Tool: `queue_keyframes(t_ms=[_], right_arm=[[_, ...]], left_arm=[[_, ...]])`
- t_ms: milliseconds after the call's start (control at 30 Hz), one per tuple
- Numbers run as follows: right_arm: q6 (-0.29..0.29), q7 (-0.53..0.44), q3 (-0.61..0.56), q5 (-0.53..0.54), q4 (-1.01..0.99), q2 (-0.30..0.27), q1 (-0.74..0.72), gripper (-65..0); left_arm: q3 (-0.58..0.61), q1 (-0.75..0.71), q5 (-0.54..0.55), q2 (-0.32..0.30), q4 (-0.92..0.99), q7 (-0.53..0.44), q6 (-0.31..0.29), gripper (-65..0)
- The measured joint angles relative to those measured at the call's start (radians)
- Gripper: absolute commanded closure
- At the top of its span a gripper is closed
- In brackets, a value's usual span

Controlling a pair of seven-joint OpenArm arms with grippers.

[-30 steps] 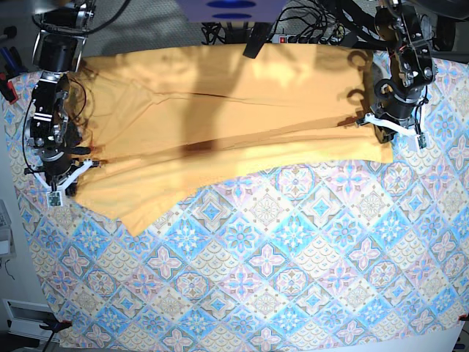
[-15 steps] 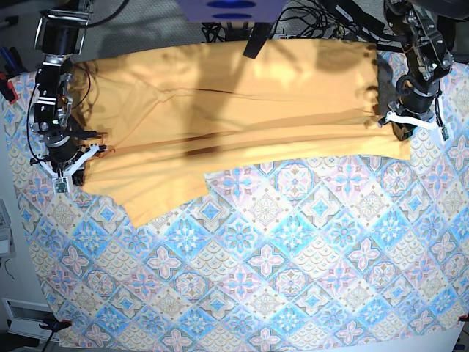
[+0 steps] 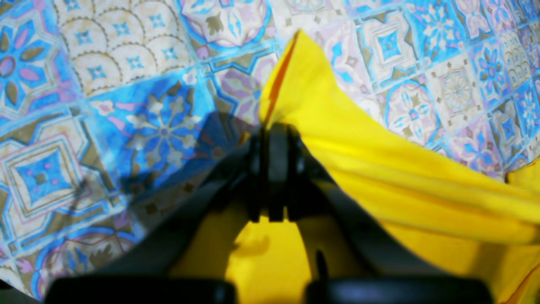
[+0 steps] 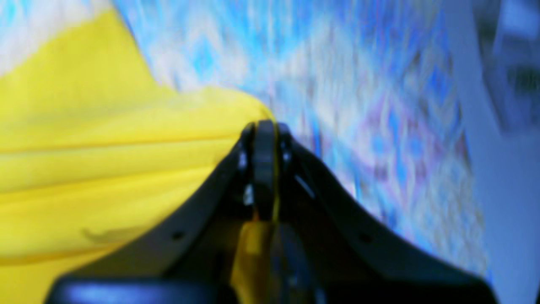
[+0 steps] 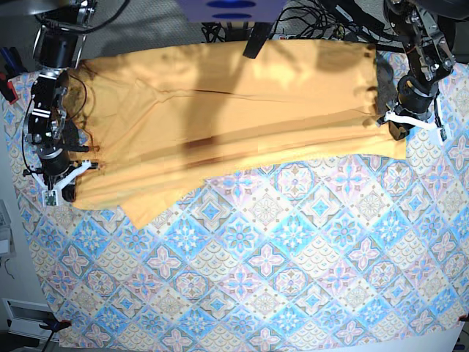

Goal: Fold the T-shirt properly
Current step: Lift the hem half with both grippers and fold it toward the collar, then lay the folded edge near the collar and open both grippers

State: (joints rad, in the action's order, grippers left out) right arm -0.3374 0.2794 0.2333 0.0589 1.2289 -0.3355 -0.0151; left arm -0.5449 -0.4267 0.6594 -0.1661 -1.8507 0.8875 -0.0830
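Note:
The yellow-orange T-shirt (image 5: 234, 110) lies stretched sideways along the far part of the table, with a folded flap (image 5: 146, 205) hanging toward the front at the left. At the shirt's right end my left gripper (image 5: 398, 132) is shut on the lower corner. In the left wrist view that gripper (image 3: 274, 131) pinches the yellow cloth (image 3: 379, 169), and a corner sticks up past the tips. My right gripper (image 5: 62, 183) is shut on the shirt's left end. The blurred right wrist view shows this gripper (image 4: 263, 126) closed on a fold of the shirt (image 4: 105, 147).
The blue-pink tile-patterned tablecloth (image 5: 278, 264) covers the table in front of the shirt. A cable and a small grey box sit at the left edge. A dark strap (image 5: 256, 40) lies over the shirt's far edge. A red clamp (image 5: 7, 89) sits at the left edge.
My right gripper has returned to about the same place with the shirt's left end, after a swing back. My left gripper pulled its corner outward, then held. The shirt is stretched flatter.

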Motion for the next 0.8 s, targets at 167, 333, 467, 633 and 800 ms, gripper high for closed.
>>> queue_keyframes(t_ms=[167,333,467,633,800], right_arm=[[0.013,0.013,-0.032,-0.008,0.003,-0.005,0.021,0.0],[0.014,-0.002,-0.052,-0.007,0.071,-0.002,0.135,0.0],[0.020,0.002,-0.049,-0.006,0.100,-0.005,0.185,0.0],[0.019,-0.003,-0.049,-0.006,0.108,-0.006,0.206,0.0],[0.016,0.002,-0.029,-0.006,0.108,-0.006,0.214,0.0]], left_arm=[[0.000,-0.007,0.000,0.003,0.000,-0.001,0.000,0.0],[-0.002,-0.028,-0.011,-0.003,-0.001,-0.002,0.008,0.0],[-0.002,-0.025,-0.011,-0.002,-0.001,-0.002,0.005,0.0],[-0.002,-0.028,-0.015,-0.003,-0.001,-0.001,0.005,0.0],[0.003,-0.034,-0.015,-0.003,-0.001,0.023,0.004,0.0]])
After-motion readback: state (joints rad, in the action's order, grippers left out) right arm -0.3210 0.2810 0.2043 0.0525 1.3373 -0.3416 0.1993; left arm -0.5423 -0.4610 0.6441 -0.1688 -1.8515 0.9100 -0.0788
